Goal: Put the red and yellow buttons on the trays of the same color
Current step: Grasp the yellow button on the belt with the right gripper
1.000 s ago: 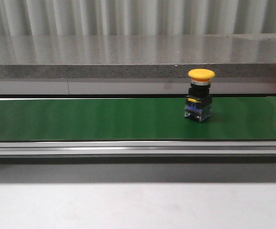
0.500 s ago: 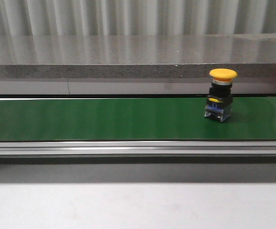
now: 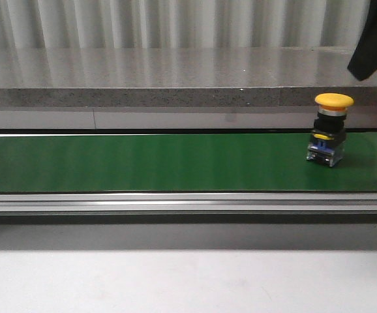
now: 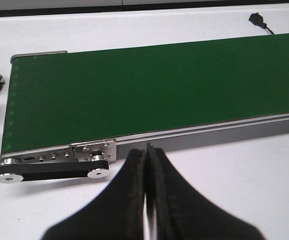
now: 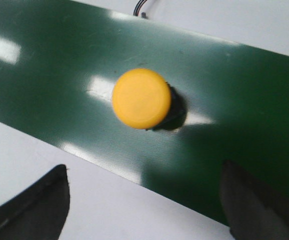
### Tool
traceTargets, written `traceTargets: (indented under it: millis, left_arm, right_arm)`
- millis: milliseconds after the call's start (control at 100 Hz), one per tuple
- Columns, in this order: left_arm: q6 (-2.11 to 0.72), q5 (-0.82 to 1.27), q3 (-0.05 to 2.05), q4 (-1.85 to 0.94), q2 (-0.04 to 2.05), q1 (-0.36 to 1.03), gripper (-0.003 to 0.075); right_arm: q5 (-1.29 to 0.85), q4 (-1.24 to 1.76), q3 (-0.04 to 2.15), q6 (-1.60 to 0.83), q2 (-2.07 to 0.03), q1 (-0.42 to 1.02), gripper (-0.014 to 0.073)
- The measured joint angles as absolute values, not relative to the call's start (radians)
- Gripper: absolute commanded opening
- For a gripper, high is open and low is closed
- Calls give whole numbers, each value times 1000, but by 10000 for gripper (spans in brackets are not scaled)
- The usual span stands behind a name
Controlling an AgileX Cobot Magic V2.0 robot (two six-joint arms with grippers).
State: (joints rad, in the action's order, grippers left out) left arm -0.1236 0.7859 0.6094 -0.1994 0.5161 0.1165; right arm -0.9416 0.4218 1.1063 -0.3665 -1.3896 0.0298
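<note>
Jaws of the left gripper [image 4: 147,150] are seen pressed together with nothing between them, poised above the white table [image 4: 244,170] just short of the conveyor's near rail. Jaws of the right gripper [image 5: 144,200] are spread wide and empty, one finger over the table and the other over the green belt [image 5: 59,80]; the yellow button [image 5: 141,98] is viewed from directly above, beyond the fingertips. In the front view, the yellow button [image 3: 330,130] is found upright on the green belt [image 3: 143,163], near its right end, mushroom cap uppermost over a black and blue body. A dark part of the right arm [image 3: 374,39] is noted above it at the upper right corner. Beyond the belt a grey stone ledge [image 3: 143,72] is recorded, backed by a corrugated wall [image 3: 175,23]
</note>
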Motion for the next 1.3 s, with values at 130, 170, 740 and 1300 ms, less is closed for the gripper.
traceTargets:
  millis: [130,170,740,1300]
  left_arm:
    - [-124,786,609,-199,516,116,-20]
    - [-124,786,609,-199,516,116,-20]
    - [-124,786,609,-199,516,116,-20]
    - [-124,786,609,-199,516,116,-20]
  right_arm:
    - [-930,422,1106,-409,-1451,48,591]
    - [-905,422,1106,-418,-1467,51,587]
    - [-758,420,1106,-479,-1567,52,77]
    - [-762,412,1102,-236,-1409,-248,77]
